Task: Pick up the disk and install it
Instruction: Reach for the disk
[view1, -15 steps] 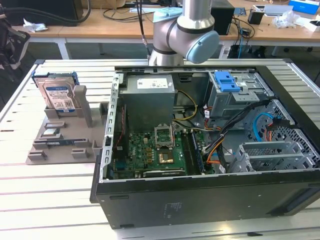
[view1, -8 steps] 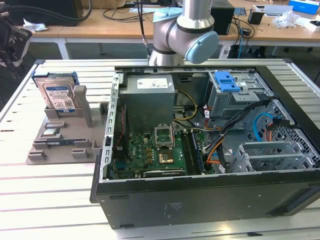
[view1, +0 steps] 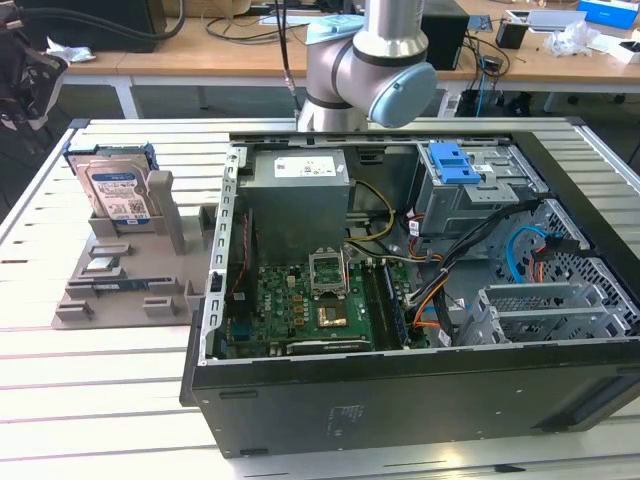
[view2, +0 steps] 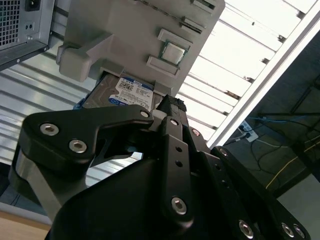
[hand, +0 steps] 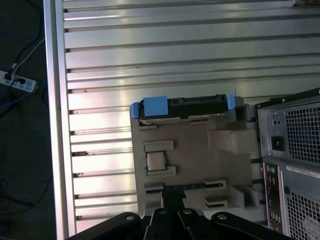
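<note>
Blue-railed disk (view1: 117, 190) stands upright in the grey holder (view1: 120, 275) on the bench (view1: 100, 400). Claw (hand: 173, 194) is closed, empty, clear of the disk.

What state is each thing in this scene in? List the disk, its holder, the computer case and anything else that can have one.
disk, standing on edge in the grey holder, not yet picked up
grey holder, lying flat on the slatted table, beside the case
computer case, lying on its side, side panel off, insides exposed
blue latch, sitting atop the drive cage
</note>
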